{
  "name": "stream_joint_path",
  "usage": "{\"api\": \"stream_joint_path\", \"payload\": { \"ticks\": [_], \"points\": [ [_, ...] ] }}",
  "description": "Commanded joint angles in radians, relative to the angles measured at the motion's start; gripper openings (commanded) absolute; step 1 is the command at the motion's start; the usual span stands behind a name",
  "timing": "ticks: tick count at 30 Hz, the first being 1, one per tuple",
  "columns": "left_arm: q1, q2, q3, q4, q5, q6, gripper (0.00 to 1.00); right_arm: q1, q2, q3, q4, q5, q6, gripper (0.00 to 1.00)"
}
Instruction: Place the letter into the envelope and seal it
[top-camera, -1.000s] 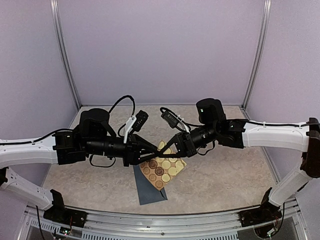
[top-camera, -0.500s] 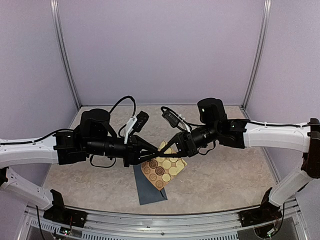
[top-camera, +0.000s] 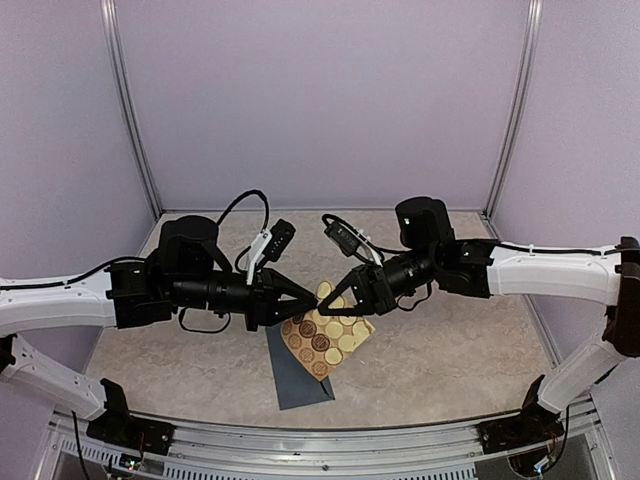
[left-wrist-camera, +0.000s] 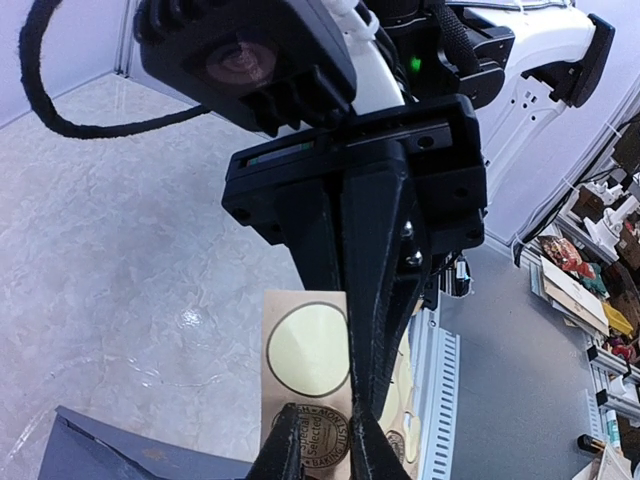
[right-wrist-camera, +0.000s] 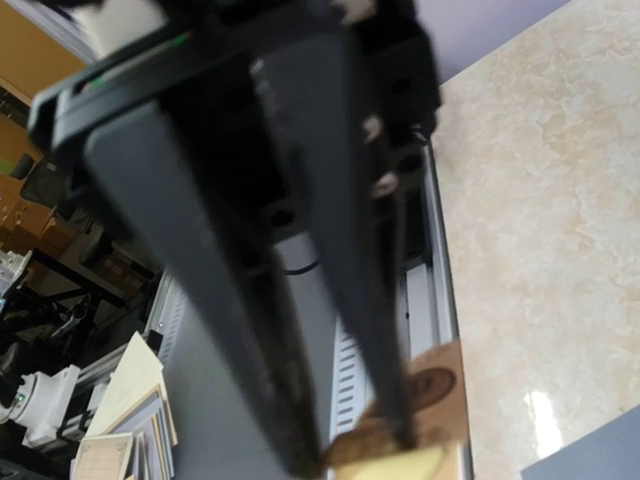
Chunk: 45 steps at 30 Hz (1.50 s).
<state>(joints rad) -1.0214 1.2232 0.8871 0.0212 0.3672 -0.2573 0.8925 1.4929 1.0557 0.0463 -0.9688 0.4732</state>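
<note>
The slate blue-grey envelope lies flat on the table near the front edge, and its corner shows in the left wrist view. The letter is out of view. A tan sticker sheet hangs over the envelope's far end. My right gripper is shut on the sheet's upper edge. My left gripper meets it tip to tip. Its jaws stand a narrow gap apart in front of a brown round sticker on the sheet.
Beige marbled table top with lilac walls at the back and sides. A metal rail runs along the near edge. Both arms reach inward and cross the middle of the table.
My left gripper's jaws have narrowed and its tips have hardly moved. The right gripper and the sheet have barely moved.
</note>
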Motion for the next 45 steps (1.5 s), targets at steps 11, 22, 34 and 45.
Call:
{"api": "stream_joint_path", "payload": {
  "ticks": [11,22,34,45],
  "points": [
    [0.017,-0.004,-0.009,0.023,0.037,-0.004,0.09,0.003,-0.03,-0.002,0.038,-0.036,0.002,0.0],
    [0.017,-0.014,-0.005,-0.017,-0.023,0.015,0.0,0.003,-0.028,0.019,-0.007,0.029,-0.011,0.0],
    [-0.021,0.006,0.037,-0.155,-0.259,0.059,0.0,0.001,-0.007,0.035,-0.04,0.078,-0.02,0.0],
    [-0.019,-0.079,0.004,-0.029,-0.139,-0.038,0.17,-0.005,0.012,0.03,-0.076,0.101,-0.023,0.0]
  ]
}}
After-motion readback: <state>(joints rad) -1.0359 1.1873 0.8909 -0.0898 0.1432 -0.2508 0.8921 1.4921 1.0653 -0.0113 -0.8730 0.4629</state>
